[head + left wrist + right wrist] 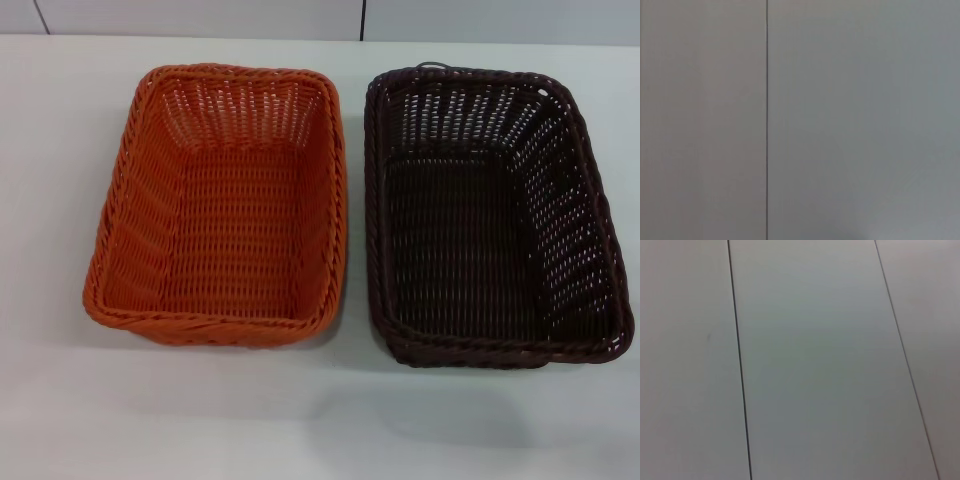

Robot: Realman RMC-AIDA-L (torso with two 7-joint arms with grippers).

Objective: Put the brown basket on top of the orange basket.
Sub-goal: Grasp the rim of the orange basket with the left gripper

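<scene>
Table front edge: nearest to you, the pale table (300,420) lies bare in a broad strip before the baskets.
Orange basket: the orange basket (225,205) stands upright on the table on the robot's left side, its opening facing up, its long side running away from you.
Brown basket: the brown basket (490,215) stands upright on the table on the robot's right side, just beside the orange one, with a narrow gap of table between their rims; they do not touch. It is not on top of the orange basket.
Brown basket rim: you see a single braided rim, with only the basket's outer wall showing under the near edge.
Basket contents: both show only their woven floors.
Far edge: behind the baskets the table ends at a grey wall (200,15) with dark vertical seams.
Left pincer: not visible in any view; you cannot tell whether it is open or closed, so no place can be given relative to it. Its wrist camera shows only a plain grey panel (865,120) with one dark seam.
Right pincer: likewise out of sight, state unknown. Its wrist camera shows pale grey panels (815,365) crossed by two slanting seams.
Arms: neither arm appears over the table in the head view.
</scene>
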